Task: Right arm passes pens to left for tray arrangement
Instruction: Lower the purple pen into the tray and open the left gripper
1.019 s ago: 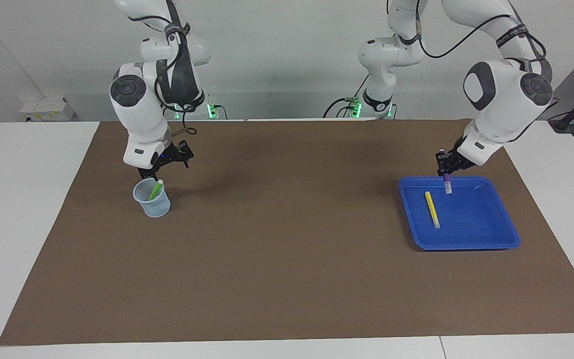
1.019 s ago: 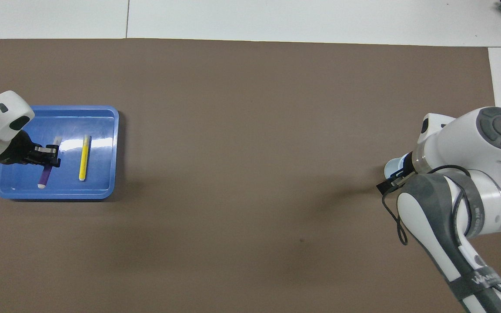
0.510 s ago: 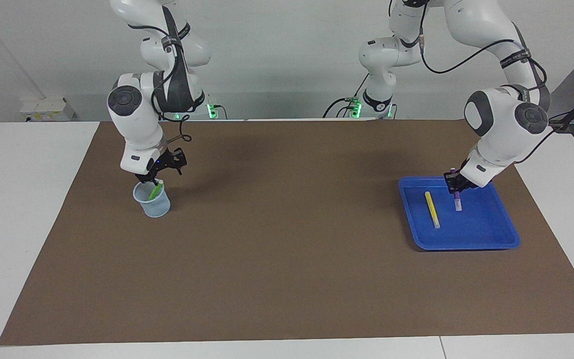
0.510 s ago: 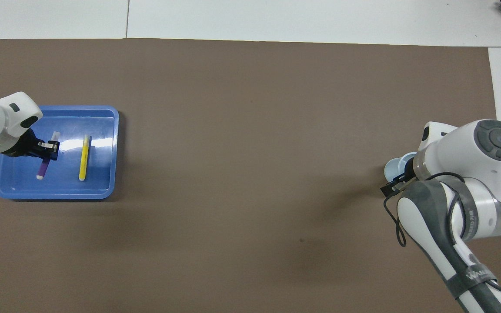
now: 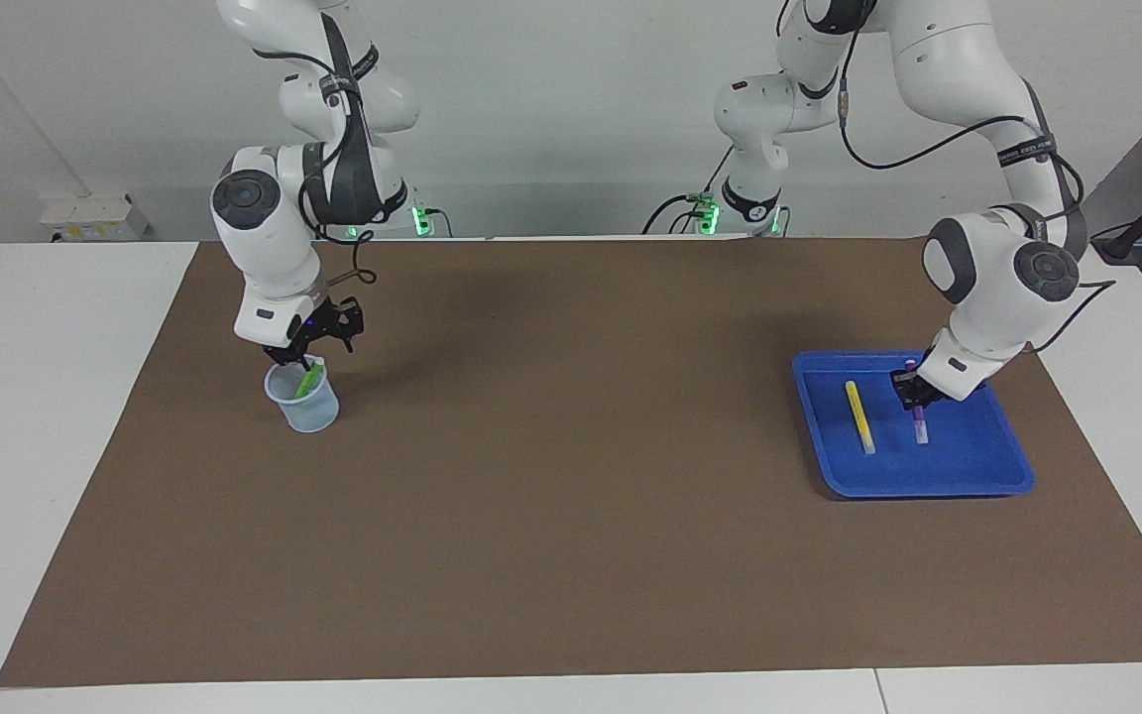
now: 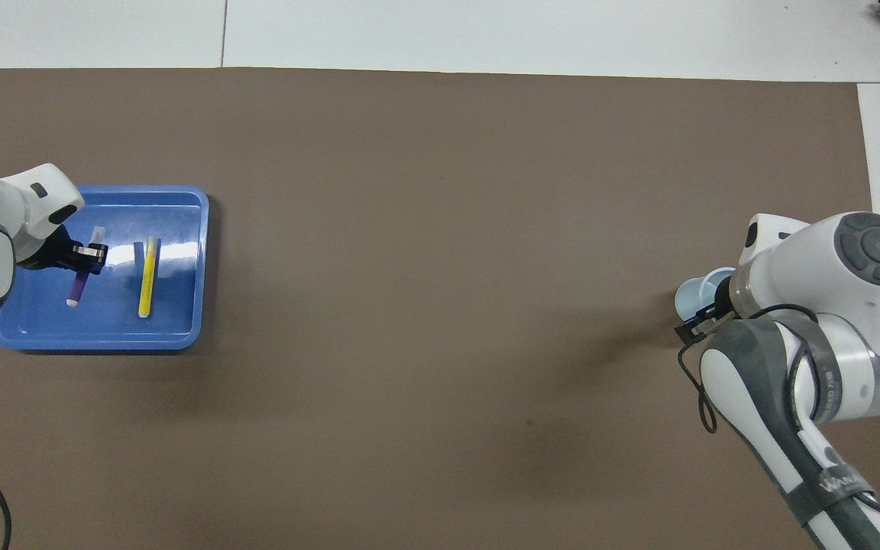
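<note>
The tray [image 5: 997, 466] holds the yellow pen [image 5: 859, 416] and the purple pen [image 5: 919, 424], gripped by the left end effector [image 5: 913, 399].

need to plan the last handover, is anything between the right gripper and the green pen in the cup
Nothing visible stands between them. The right gripper hangs right at the open top of the cup, where the green pen leans against the rim with its green end up.

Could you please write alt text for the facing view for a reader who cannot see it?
The left claw holds a purple pen down in a blue tray, beside a yellow pen. The right claw is at a pale cup holding a green pen.
</note>
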Robot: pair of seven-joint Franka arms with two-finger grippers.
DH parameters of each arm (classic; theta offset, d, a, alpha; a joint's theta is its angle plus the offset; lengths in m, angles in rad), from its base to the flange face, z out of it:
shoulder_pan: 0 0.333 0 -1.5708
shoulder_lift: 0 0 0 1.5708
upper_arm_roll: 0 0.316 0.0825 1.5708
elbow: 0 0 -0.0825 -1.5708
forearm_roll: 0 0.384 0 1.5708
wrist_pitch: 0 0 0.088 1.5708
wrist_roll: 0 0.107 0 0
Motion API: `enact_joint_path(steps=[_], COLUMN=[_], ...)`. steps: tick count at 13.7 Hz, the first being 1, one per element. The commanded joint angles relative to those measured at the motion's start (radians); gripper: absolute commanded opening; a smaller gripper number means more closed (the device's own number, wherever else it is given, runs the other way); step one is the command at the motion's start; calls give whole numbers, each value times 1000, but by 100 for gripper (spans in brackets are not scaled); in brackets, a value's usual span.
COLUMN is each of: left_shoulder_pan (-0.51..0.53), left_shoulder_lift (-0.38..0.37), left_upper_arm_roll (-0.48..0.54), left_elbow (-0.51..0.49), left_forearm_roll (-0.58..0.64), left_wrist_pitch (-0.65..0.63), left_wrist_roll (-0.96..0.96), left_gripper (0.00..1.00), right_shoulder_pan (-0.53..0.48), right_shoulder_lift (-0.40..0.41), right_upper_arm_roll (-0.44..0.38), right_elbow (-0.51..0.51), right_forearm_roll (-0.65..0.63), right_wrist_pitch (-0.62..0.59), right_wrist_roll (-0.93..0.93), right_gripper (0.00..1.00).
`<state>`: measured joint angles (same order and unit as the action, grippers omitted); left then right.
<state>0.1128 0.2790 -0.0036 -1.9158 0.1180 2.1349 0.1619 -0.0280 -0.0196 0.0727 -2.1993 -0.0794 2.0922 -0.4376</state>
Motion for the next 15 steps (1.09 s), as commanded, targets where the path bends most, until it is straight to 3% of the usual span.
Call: enact_joint_path(steps=[1,3,7,10,12,13,15], left_shoulder_pan=[16,30,30,24,21,24,24], left_shoulder_lift=[35,55,81,82,82,82,82], left_upper_arm_roll=[-9,-10,-10,-10,-12,-13,-13], left_elbow=[11,4,-51,-52,-43,-37,-20], left_forearm_roll=[28,28,26,26,25,14,-50], left_wrist_pitch=[39,65,166,169,148,129,100], left_wrist_roll=[11,11,10,11,11,11,10], left_gripper=[0,0,0,0,21,37,46], right_shoulder_pan=[-38,-40,-50,-55,-55,-59,-85], right_shoulder_lift=[-14,-14,-13,-11,0,1,3], right_upper_arm_roll=[15,15,16,15,13,13,15], right_elbow=[-30,-28,-22,-20,-7,7,38], right_forearm_roll=[-22,-22,-22,-22,-25,-40,-51], right_wrist_pitch=[37,34,23,32,32,19,-20], right_wrist_roll=[-41,-41,-46,-59,-62,-73,-125], right_gripper=[52,39,24,17,3,0,0])
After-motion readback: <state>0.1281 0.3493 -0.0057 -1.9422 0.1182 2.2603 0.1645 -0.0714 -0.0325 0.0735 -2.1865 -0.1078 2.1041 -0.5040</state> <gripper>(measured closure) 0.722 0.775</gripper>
